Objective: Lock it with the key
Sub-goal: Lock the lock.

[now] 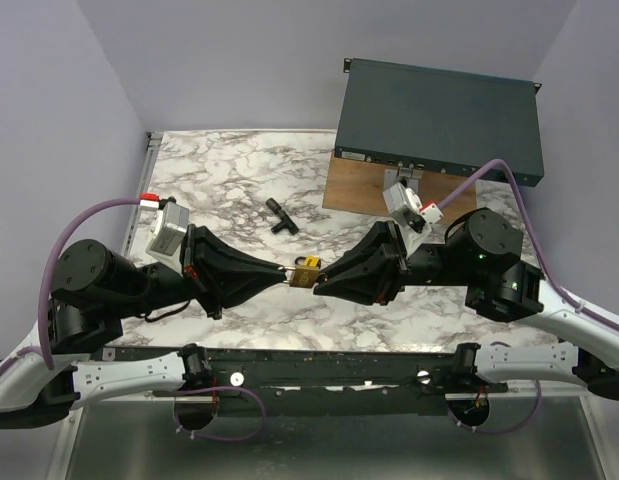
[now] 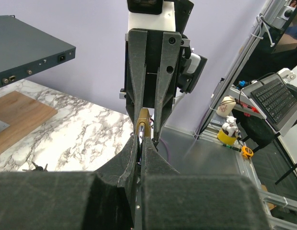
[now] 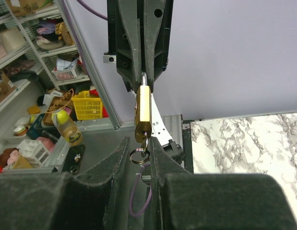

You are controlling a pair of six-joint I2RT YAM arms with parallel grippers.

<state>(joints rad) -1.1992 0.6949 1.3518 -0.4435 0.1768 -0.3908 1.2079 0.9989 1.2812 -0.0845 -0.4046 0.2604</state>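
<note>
A brass padlock hangs in the air between my two grippers above the marble table. My left gripper is shut on its silver shackle, which shows between the closed fingers in the left wrist view. In the right wrist view the padlock hangs from the left gripper's fingers. A small key sits in its bottom, with a key ring dangling. My right gripper is nearly shut. Its fingers stand on either side of the key and ring, and the key is close against the right finger.
A black T-shaped piece lies on the marble table behind the grippers. A wooden board and a dark grey equipment box stand at the back right. The table's metal edge rail runs near the arm bases.
</note>
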